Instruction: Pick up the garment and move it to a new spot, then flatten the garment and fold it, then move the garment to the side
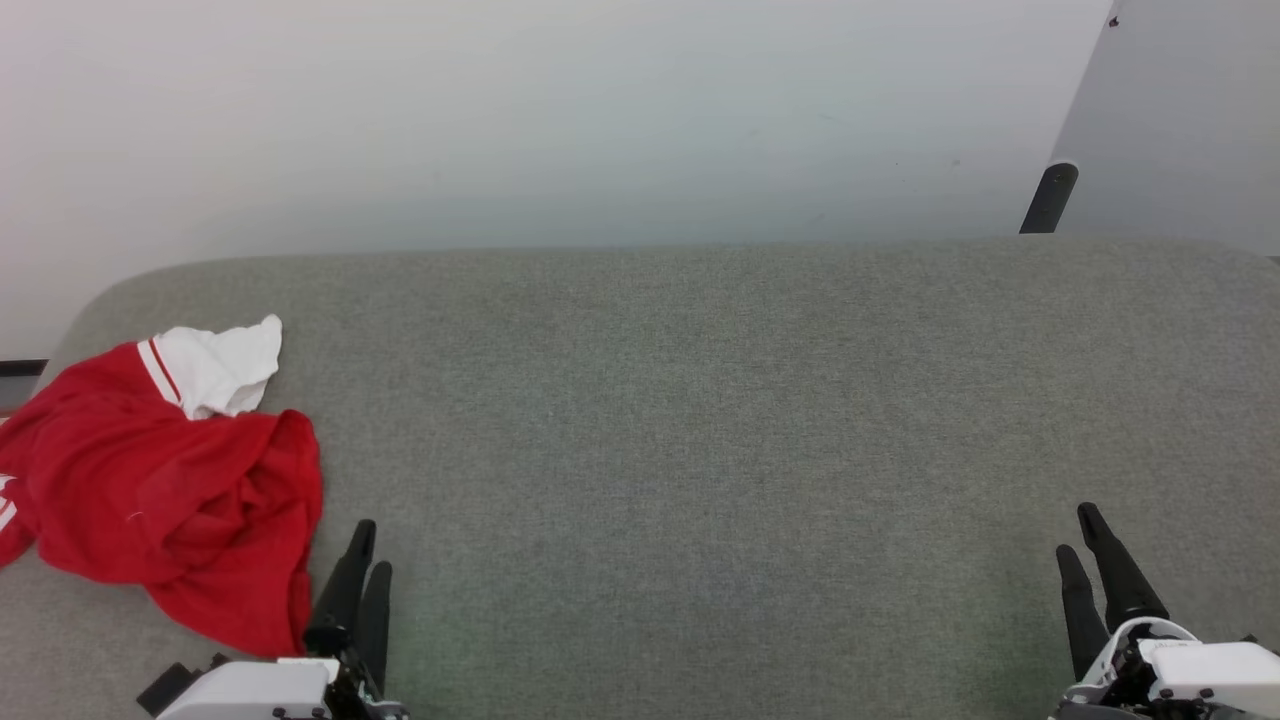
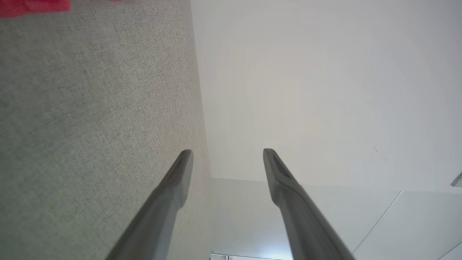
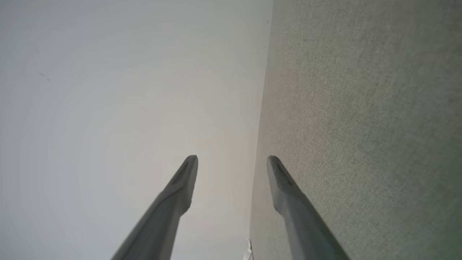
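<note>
At the grey counter's (image 1: 700, 400) left edge one garment (image 1: 170, 490) is heaped, white sleeve pointed to the far edge; left gripper (image 1: 373, 547) and right gripper (image 1: 1075, 530) are spread wide.

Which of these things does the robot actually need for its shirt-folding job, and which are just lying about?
For the job: red-and-white shirt, crumpled at the left; left pincer, open beside it; right pincer, open; grey fabric surface beneath.
Just lying about: black post at the far right.
</note>
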Motion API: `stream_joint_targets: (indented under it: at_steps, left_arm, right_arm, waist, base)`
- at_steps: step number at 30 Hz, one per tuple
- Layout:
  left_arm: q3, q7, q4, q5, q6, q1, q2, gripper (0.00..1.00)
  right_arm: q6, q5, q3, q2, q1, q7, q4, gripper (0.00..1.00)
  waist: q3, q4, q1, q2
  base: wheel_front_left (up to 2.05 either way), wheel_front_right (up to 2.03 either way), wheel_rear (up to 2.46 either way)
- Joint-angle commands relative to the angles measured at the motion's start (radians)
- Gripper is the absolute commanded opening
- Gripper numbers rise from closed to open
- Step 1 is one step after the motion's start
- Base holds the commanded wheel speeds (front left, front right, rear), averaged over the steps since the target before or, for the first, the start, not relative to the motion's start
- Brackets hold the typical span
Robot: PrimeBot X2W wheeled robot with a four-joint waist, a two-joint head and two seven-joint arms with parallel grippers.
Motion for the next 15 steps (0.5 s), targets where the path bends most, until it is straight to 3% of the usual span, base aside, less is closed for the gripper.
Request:
stream_joint_targets:
  at_steps: [1,15]
  left_arm:
    - [0.002,-0.008,-0.019,0.015,-0.002,-0.031,0.012,1.00]
    - [-0.038,-0.083,-0.021,0.168,-0.002,-0.058,0.075,1.00]
  right_arm:
    - [0.000,-0.007,0.011,-0.003,-0.039,-0.010,-0.010,1.00]
    - [0.000,-0.130,0.080,-0.028,-0.103,-0.080,0.042,1.00]
  waist:
    - [0.000,0.000,0.0000,0.0000]
    - [-0.001,0.000,0.0000,0.0000]
  base:
    - [0.00,0.00,0.00]
    - [0.00,0.00,0.00]
